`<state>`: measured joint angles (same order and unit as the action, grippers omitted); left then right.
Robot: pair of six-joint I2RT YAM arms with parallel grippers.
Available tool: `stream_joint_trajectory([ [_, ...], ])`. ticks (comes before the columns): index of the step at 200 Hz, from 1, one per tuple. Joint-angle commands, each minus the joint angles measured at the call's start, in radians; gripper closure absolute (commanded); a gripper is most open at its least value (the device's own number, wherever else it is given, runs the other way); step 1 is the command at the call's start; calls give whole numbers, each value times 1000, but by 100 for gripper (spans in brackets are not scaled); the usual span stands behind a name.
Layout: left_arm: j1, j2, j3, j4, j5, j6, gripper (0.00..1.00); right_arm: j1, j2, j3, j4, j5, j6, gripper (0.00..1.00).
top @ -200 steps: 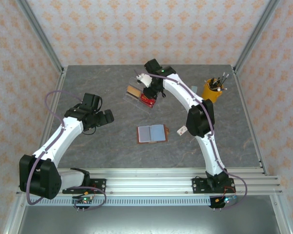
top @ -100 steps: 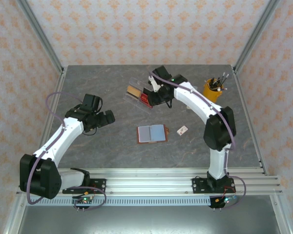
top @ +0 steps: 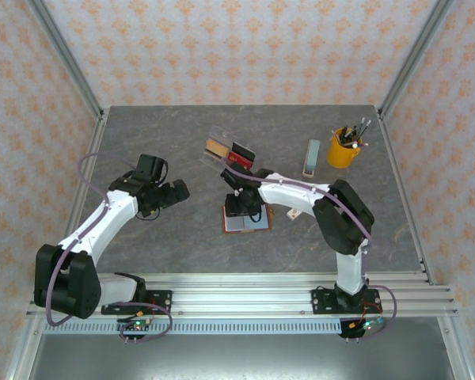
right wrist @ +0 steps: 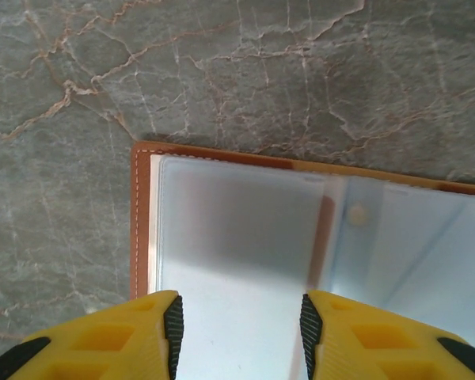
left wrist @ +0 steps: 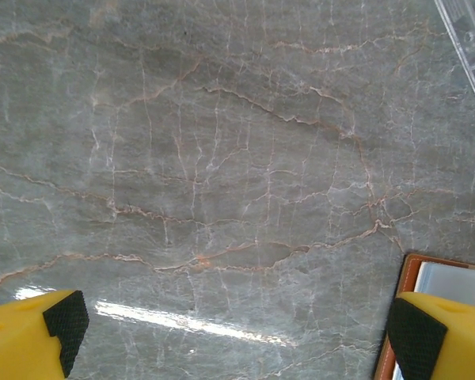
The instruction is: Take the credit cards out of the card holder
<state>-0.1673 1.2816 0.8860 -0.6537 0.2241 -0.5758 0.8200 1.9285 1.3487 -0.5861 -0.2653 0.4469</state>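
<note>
Our right hand [right wrist: 239, 328] hovers half-open, empty, over the card holder [right wrist: 245, 229]. Gripping too shallowly, we might just drag it.

readable text: none | card holder [right wrist: 237, 229] — pockets plain, no print legible | credit cards [top: 239, 153], far centre — faces too small to read | yellow cup [top: 344, 149], far right: no legible mark

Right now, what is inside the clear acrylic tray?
The clear acrylic tray holds a tan plastic card, a black card and a red card; anything beneath them is covered.
</note>
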Motion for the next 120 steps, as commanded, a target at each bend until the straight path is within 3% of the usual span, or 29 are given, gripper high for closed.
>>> stream_joint_trajectory([
  [1, 9, 7, -13, 32, 28, -13, 0, 4, 34, -8, 63, 63, 87, 56],
  [98, 8, 6, -43, 81, 96, -50, 0, 4, 158, 81, 130, 108, 51, 58],
  [120, 8, 4, -48, 87, 112, -53, 0, 13, 121, 92, 132, 148, 25, 62],
])
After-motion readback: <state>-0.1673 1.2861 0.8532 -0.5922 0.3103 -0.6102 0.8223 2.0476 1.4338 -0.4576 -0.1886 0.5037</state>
